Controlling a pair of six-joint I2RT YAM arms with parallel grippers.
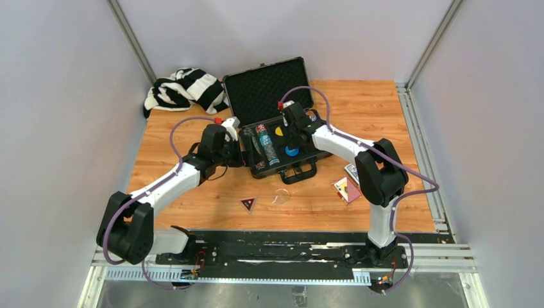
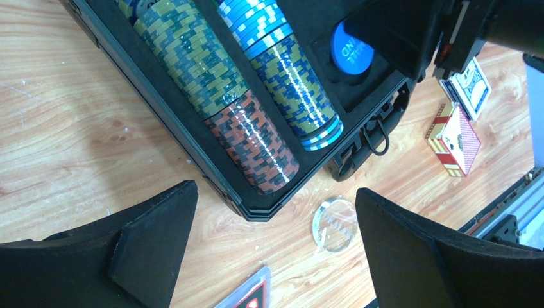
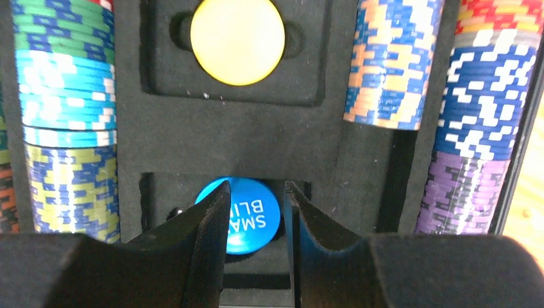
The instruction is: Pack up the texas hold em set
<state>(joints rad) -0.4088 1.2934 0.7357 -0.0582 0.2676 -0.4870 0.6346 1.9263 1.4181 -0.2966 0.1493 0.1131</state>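
Your right gripper, fingers a little apart and clamped on nothing, hangs straight above the blue disc lying flat in the near middle of the case.

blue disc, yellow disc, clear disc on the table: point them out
blue disc (image 3: pixel 253 215), right wrist view, printed face
yellow disc (image 3: pixel 237 40), right wrist view, top face centre
clear disc (image 2: pixel 334 222), left wrist view, its centre
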